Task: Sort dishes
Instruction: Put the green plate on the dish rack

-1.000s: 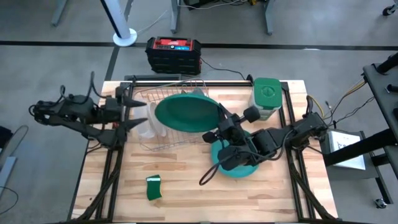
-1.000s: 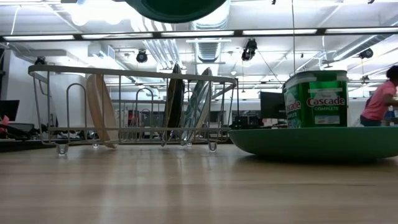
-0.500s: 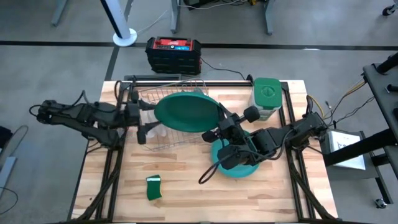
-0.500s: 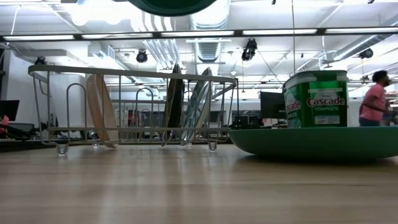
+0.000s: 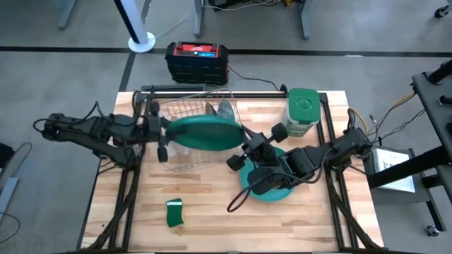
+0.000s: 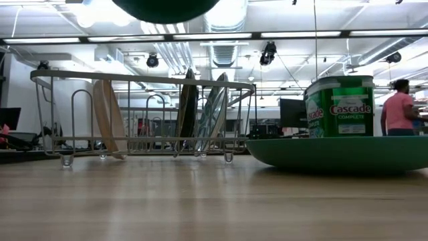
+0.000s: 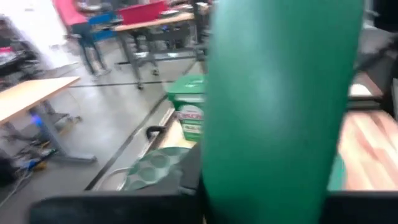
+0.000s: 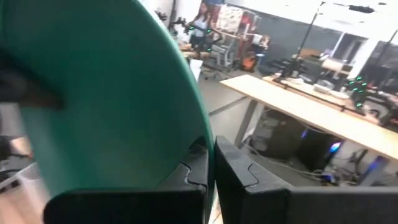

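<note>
A dark green plate (image 5: 205, 132) hangs in the air over the wire dish rack (image 5: 185, 159), held at both ends. My left gripper (image 5: 164, 134) is shut on its left rim, and my right gripper (image 5: 240, 149) is shut on its right rim. In the low view only the plate's underside (image 6: 167, 7) shows. A teal plate (image 5: 272, 189) lies flat on the table under my right arm. In the rack, a whitish plate (image 6: 107, 117), a dark plate (image 6: 187, 110) and a glassy patterned plate (image 6: 212, 110) stand on edge between the wires. My left gripper has the green plate's left rim (image 5: 171, 132) between its two fingers, which reach in about level from the table's left. In the left wrist view the plate (image 7: 273, 112) fills the gap between the fingers. The plate hangs clear above the rack. My right gripper pinches the green plate's right rim (image 8: 206, 137) between its two fingers (image 8: 231, 177), one on each face. It reaches in from the table's right. The plate is lifted clear, tilted, and spans from this gripper to the left one.
A green-lidded canister (image 5: 302, 109) stands at the far right of the table. A small green sponge (image 5: 174, 213) lies near the front edge. Bare wood lies in front of the rack. A person in pink (image 6: 400, 110) is in the room behind.
My left gripper has moved toward the table's right, up to the green plate, and shut on its left rim. The plate has shifted slightly toward the left and tipped, so from above it looks flatter than before. My right gripper has kept its hold.
</note>
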Controlling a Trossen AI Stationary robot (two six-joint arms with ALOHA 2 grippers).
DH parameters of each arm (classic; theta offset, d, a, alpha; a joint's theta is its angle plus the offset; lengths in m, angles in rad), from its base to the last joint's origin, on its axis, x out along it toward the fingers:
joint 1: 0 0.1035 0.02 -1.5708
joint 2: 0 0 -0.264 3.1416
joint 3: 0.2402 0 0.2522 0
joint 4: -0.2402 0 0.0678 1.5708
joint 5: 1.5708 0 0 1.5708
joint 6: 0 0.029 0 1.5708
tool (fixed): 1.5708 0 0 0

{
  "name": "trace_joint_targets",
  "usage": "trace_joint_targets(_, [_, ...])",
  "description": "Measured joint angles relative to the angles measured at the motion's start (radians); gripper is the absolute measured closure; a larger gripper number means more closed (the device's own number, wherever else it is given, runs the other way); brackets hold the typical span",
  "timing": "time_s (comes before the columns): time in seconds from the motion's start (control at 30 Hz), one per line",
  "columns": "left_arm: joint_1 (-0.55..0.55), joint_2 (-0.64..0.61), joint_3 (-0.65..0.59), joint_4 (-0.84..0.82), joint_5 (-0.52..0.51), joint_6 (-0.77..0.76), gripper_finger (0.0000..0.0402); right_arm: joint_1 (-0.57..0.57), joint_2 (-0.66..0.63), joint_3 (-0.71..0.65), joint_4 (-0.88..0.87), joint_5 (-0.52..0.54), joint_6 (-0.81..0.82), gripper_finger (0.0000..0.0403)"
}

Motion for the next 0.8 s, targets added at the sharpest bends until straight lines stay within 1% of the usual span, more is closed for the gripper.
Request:
trace_joint_targets(0.03, [0.002,-0.008,0.0,-0.001,-0.005,0.003,0.0371,0.001,0.0,0.0,0.001,-0.012,0.01,0.04])
trace_joint_targets(0.17, [0.02,-0.037,0.0,-0.02,0.017,0.028,0.0372,-0.003,0.0,0.0,0.022,-0.055,0.024,0.0393])
trace_joint_targets(0.3, [0.056,-0.068,-0.001,-0.027,0.054,0.085,0.0372,0.003,0.0,0.0,0.057,-0.095,0.03,0.0368])
trace_joint_targets(0.4, [0.093,-0.096,0.001,-0.032,0.127,0.152,0.0372,0.017,-0.007,0.011,0.052,-0.184,-0.001,0.0332])
trace_joint_targets(0.5, [0.127,-0.114,0.016,-0.031,0.245,0.203,0.0372,0.032,-0.015,0.019,0.056,-0.283,-0.132,0.029])
trace_joint_targets(0.6, [0.151,-0.116,0.03,-0.029,0.327,0.219,0.0372,0.037,-0.004,0.019,0.063,-0.302,-0.183,0.0249])
trace_joint_targets(0.67, [0.153,-0.109,0.032,-0.019,0.348,0.228,0.0372,0.034,0.012,0.018,0.084,-0.31,-0.188,0.0225])
trace_joint_targets(0.73, [0.154,-0.095,0.032,-0.001,0.379,0.246,0.0372,0.029,0.027,0.018,0.114,-0.323,-0.205,0.0204])
trace_joint_targets(0.8, [0.154,-0.078,0.033,0.03,0.432,0.259,0.0372,0.023,0.045,0.018,0.153,-0.33,-0.224,0.0188])
